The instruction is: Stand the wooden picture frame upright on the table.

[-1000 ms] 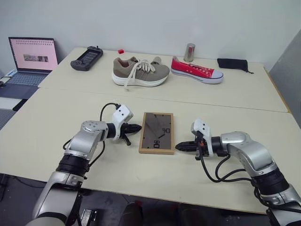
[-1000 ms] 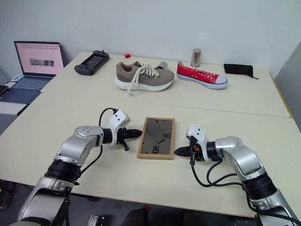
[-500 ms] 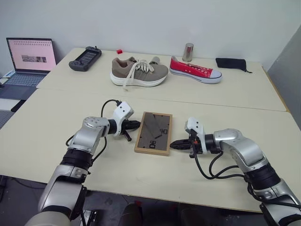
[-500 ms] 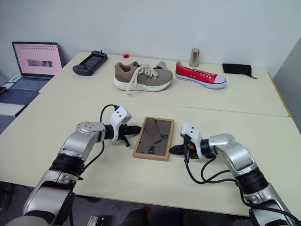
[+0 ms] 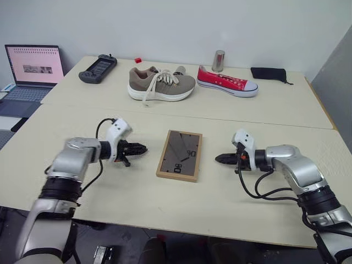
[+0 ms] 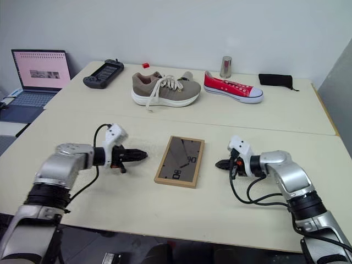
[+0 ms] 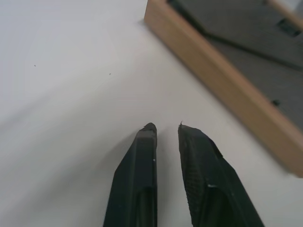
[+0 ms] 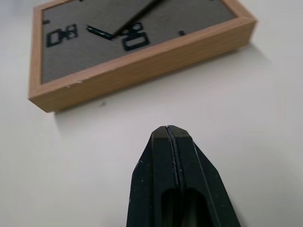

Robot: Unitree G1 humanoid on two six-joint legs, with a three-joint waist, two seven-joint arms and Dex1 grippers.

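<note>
The wooden picture frame (image 5: 180,155) lies flat in the middle of the table (image 5: 137,198), its dark grey-brown back with the fold-out stand facing up. My left gripper (image 5: 142,149) hovers low over the table a short way off the frame's left edge, pointing at it. In the left wrist view its fingertips (image 7: 148,131) stand a narrow gap apart with nothing between them, the frame's (image 7: 222,85) wooden edge just ahead. On the frame's other side my right gripper (image 5: 218,158) is shut and empty, apart from the frame (image 8: 142,56) and aimed at it.
Along the table's far half lie a tan sneaker (image 5: 161,83), a red sneaker (image 5: 226,81), a metal cup (image 5: 219,60), a black pouch (image 5: 268,73) and a game controller (image 5: 98,68). A laptop (image 5: 33,69) stands at the far left. A seam (image 5: 247,122) crosses the tabletop.
Both grippers have drawn back from the frame's sides, the left one farther to the left, the right one to the right. The left fingers have parted a little. The frame still lies flat.
</note>
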